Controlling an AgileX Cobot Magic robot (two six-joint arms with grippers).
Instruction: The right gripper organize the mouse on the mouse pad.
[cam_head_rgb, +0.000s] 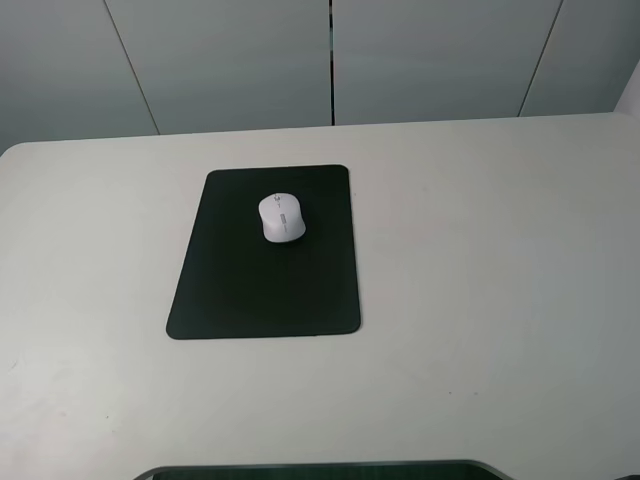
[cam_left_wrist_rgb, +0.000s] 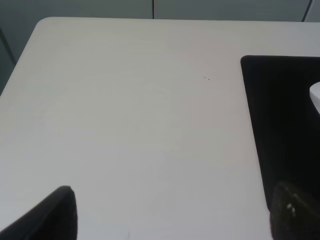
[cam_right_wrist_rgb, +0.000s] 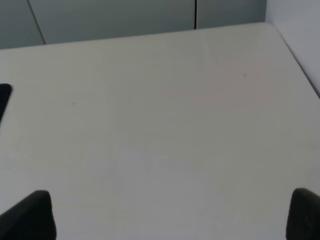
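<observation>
I see the mouse (cam_head_rgb: 282, 218) sitting on the mouse pad's (cam_head_rgb: 265, 290) far half, on the white table (cam_head_rgb: 480, 260). My right gripper (cam_right_wrist_rgb: 170, 215) and left gripper (cam_left_wrist_rgb: 175, 212) hang spread wide, holding nothing.

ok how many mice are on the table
1. The white mouse sits on the far half of the black mouse pad, left of the table's centre. Nothing visible could hide another.
</observation>
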